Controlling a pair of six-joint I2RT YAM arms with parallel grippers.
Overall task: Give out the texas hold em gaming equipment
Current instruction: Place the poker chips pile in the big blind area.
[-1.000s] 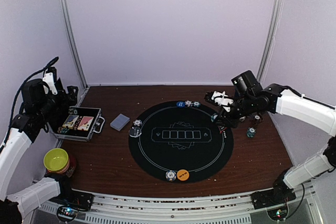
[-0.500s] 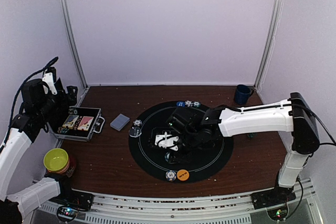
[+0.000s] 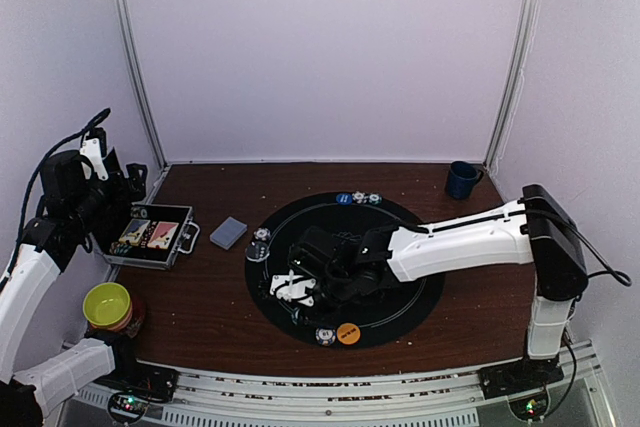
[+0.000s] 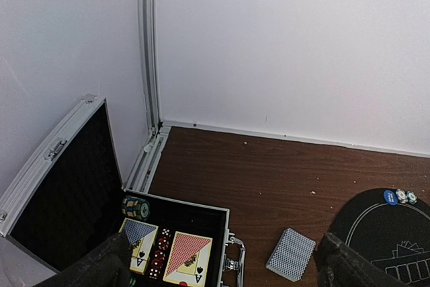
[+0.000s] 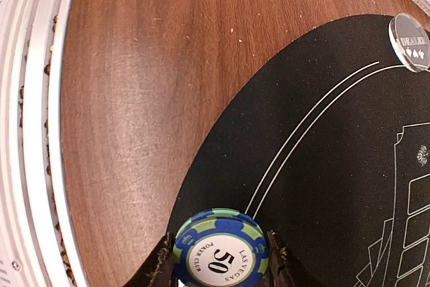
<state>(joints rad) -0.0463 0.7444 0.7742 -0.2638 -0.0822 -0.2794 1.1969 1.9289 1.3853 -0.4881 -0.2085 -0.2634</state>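
Note:
In the right wrist view my right gripper (image 5: 220, 255) is shut on a blue-and-green striped poker chip (image 5: 220, 247) marked 50, held just above the near-left edge of the black round mat (image 5: 322, 132). From above, that gripper (image 3: 289, 287) reaches across the mat (image 3: 400, 292). A clear dealer button (image 5: 410, 31) lies on the mat's left edge beside a chip (image 3: 262, 235). Other chips (image 3: 366, 197) and a blue button (image 3: 343, 198) sit at the far edge. A chip (image 3: 325, 335) and an orange button (image 3: 348, 332) lie at the near edge. Grey-blue-backed cards (image 4: 290, 253) lie left of the mat. My left gripper (image 4: 225, 273) hangs open and empty above the case.
An open metal case (image 3: 155, 235) holding two card packs, dice and a chip stack (image 4: 134, 206) stands at the left. A yellow-green bowl (image 3: 108, 304) sits near the left front. A dark blue cup (image 3: 462, 179) stands at the back right corner.
My right arm has swung from the table's right side across the mat to its near-left part, carrying the chip. The left arm has not moved.

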